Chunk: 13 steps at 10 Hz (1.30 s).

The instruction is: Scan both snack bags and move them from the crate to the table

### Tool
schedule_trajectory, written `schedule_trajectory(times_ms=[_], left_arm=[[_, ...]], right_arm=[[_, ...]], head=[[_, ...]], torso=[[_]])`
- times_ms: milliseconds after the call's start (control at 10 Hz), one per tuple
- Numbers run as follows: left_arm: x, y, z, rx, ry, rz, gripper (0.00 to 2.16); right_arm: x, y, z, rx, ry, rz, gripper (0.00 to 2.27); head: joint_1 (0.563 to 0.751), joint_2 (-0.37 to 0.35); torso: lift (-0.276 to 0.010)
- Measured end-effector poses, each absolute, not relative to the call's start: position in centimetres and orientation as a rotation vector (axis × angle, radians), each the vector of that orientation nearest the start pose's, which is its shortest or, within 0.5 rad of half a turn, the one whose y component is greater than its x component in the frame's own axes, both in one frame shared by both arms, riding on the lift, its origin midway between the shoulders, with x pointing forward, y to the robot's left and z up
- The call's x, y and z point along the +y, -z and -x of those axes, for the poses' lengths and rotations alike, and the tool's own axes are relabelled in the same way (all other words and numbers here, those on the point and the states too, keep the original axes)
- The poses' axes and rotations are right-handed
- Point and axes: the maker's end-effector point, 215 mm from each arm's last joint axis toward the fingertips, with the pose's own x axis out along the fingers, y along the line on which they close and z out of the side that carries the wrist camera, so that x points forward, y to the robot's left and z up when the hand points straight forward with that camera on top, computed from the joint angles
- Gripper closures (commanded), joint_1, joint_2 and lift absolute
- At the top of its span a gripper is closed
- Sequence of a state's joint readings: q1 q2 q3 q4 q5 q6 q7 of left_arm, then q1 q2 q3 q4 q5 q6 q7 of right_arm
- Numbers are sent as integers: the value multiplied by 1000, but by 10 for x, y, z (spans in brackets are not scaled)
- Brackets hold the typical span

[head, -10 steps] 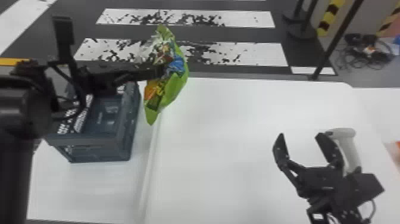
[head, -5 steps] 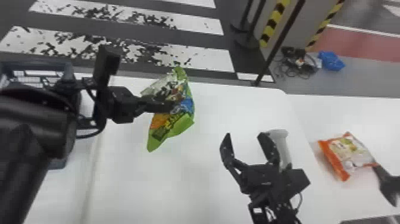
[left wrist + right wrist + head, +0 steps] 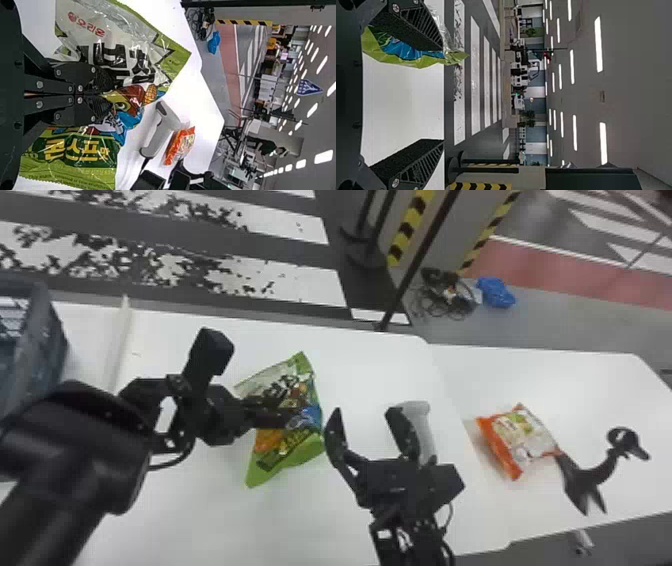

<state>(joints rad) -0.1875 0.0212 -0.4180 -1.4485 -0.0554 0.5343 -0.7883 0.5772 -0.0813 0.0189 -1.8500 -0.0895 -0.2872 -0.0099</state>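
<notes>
- Head view: R gripper point(image 3: 365, 410) is the ref. pt., wide w/ nothing btwn its fingers. Green bag point(image 3: 300, 445) is just L of it, held mid-body by L gripper point(image 3: 290, 419); long axis runs near-to-far, slightly slanted, roughly along R's fingers & across L's. Scanner point(image 3: 424, 425) is just R of ref.; orange bag point(image 3: 522, 435) farther R on table point(image 3: 300, 530); crate point(image 3: 45, 335) well L. Both bags out; green one prob. needs scan/set-down. R is nearest free hand.
- L wrist view: L gripper pinched narrow on green bag's middle, ends sticking out either side, so it could swing or crease. Its printed face is toward this cam.
- R wrist view: R gripper wide; green bag sits beside one finger, not btwn the two. Contact: can't tell. Next move prob. needs that sideways gap watched.
</notes>
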Motion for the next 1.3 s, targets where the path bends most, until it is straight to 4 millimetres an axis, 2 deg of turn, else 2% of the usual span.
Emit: schedule_trajectory(times_ms=[200,400,500,700,900,1100,1300], left_arm=[[-85,466,-464,556,1095,-34,29],[-72,461,-470,538,1068,-20,29],[-66,453,-475,504,1050,-16,33],[-44,415,-487,353,987,3,70],[3,385,-499,247,852,10,76],[62,371,-508,195,631,-35,80],[117,362,-509,176,417,-64,80]], right_arm=[[-237,391,-403,14,-20,-27,107],[-237,392,-402,16,-20,-28,107],[-237,392,-402,16,-19,-29,107],[-238,394,-400,20,-17,-29,107],[-238,394,-400,22,-18,-29,107],[-237,395,-401,32,-20,-29,107],[-239,402,-405,75,-24,-60,103]], head=[[695,-350],[695,-350],[695,-350],[695,-343],[695,-297],[695,-212],[695,-158]], torso=[[-88],[-88],[-88],[-88],[-88],[-88],[-88]])
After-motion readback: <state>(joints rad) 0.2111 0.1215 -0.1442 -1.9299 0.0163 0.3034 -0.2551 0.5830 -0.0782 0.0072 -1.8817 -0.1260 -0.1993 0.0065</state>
